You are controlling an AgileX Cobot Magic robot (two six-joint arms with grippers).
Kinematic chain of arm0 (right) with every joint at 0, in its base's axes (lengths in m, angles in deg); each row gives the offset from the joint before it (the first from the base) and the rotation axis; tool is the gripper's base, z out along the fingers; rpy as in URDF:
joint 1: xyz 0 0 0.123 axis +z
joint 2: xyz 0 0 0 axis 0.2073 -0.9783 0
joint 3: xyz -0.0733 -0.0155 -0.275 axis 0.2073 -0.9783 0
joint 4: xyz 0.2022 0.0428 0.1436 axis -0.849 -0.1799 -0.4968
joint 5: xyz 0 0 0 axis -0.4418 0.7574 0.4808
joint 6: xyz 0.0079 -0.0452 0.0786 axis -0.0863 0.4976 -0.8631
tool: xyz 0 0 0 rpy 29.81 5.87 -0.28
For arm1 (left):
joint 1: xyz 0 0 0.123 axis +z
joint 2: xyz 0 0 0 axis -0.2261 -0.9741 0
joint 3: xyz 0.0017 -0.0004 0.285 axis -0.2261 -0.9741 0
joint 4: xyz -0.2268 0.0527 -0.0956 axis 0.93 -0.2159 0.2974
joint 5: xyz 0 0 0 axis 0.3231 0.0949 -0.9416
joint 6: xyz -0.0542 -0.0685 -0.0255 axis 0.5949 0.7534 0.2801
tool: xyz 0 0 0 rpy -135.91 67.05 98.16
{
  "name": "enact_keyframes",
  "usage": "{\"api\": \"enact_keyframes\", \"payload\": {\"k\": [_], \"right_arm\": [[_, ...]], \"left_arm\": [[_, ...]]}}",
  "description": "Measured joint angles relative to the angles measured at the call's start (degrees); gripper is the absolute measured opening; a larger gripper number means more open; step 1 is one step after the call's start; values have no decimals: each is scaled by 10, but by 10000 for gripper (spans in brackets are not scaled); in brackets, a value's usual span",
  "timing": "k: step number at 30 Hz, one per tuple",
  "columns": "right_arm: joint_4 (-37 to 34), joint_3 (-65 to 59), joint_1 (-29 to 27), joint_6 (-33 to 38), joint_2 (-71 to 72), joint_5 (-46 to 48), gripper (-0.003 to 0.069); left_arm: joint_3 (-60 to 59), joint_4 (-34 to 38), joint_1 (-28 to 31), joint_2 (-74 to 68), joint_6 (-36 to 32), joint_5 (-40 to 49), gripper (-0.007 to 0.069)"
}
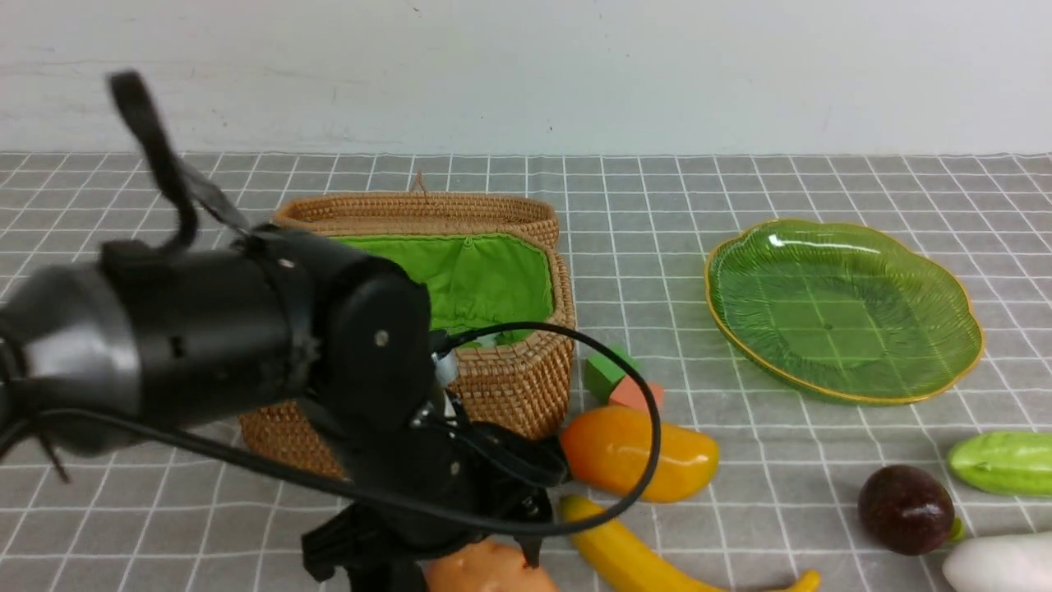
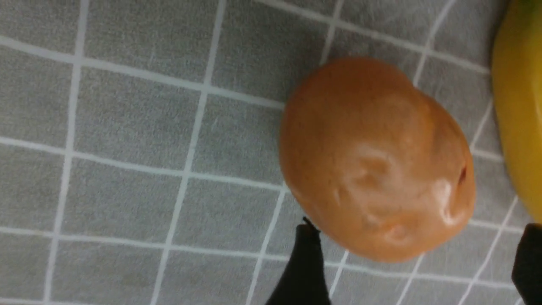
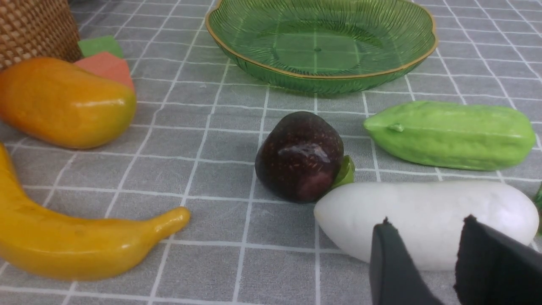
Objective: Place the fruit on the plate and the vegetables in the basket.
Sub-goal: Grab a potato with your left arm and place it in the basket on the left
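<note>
Now, left gripper (image 2: 417, 228): hangs low at the table's near edge, jaws spread wide to either side of the potato; one finger (image 2: 305, 258) sits just at its skin, the other stays clear, nothing pinched.
Potato (image 2: 377, 161): lies on the grey checked cloth (image 2: 127, 127) at the near edge, just beside the banana.
Right gripper (image 3: 427, 220): by the near right corner, fingers a little apart over the radish, not closed on it.
Radish (image 3: 423, 220): white, on its side at the near right corner, its tip just beside the purple fruit.
Banana (image 1: 625, 559): curved along the near edge, between potato and radish.
Purple fruit (image 3: 298, 156): on the cloth between banana tip and cucumber, nearer than the plate.
Cucumber (image 3: 449, 135): at the right edge, just behind the radish.
Mango (image 1: 637, 452): mid-cloth, just behind the banana, near the basket's corner.
Blocks: green block (image 1: 608, 370) and orange block (image 1: 637, 395), touching each other, between basket and mango.
Basket (image 1: 509, 378): left of middle, lid tipped back, green lining showing, partly hidden by the left arm (image 1: 205, 337).
Plate (image 1: 842, 308): toward the far right, well apart from the basket; all three fruits lie off it.
</note>
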Motion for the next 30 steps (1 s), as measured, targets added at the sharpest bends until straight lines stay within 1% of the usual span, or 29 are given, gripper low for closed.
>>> {"api": "enact_keyframes", "payload": {"k": [3, 5, 13, 16, 20, 27, 30], "right_arm": [[0, 0, 0, 0, 0, 0, 242], [0, 0, 0, 0, 0, 0, 242], [0, 0, 0, -2, 0, 0, 242], [0, 0, 0, -2, 0, 0, 242], [0, 0, 0, -2, 0, 0, 242], [0, 0, 0, -2, 0, 0, 242], [0, 0, 0, -2, 0, 0, 242]], "left_arm": [[0, -18, 0, -28, 34, -35, 593], [0, -22, 0, -43, 40, -48, 592], [0, -26, 0, -71, 45, -57, 591], [0, -27, 0, -71, 45, -54, 575], [1, -27, 0, -70, 20, -48, 523], [1, -28, 0, -49, -32, -43, 521], [1, -31, 0, -35, -42, -43, 521]]}}
